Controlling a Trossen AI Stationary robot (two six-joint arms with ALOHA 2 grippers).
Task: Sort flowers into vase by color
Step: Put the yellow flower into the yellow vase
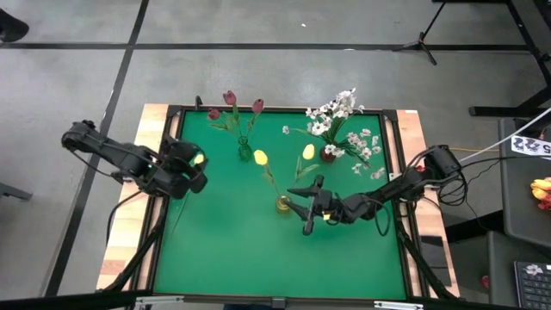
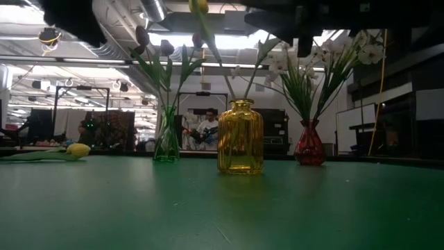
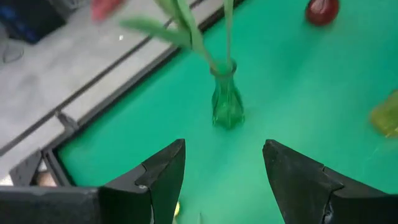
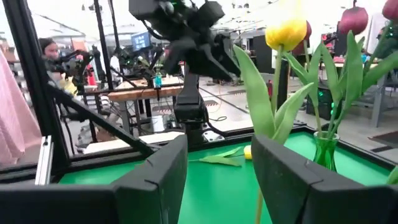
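Green worktop [image 1: 232, 250] in a busy workshop. 3 vases: green vase [image 1: 244, 152] with maroon tulips [image 1: 230, 97], red vase [image 1: 328, 155] with white sprays [image 1: 334, 110], yellow vase [image 1: 282, 204] with 2 yellow tulips [image 1: 260, 158]. Another yellow tulip [image 2: 78, 150] lying far left. Left gripper [image 1: 191, 170] and right gripper [image 1: 310, 206]: fingers part open, empty.

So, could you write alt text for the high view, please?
Two robot arms reach over a green table holding three vases: green with red tulips, yellow with yellow tulips, red with white blossoms.
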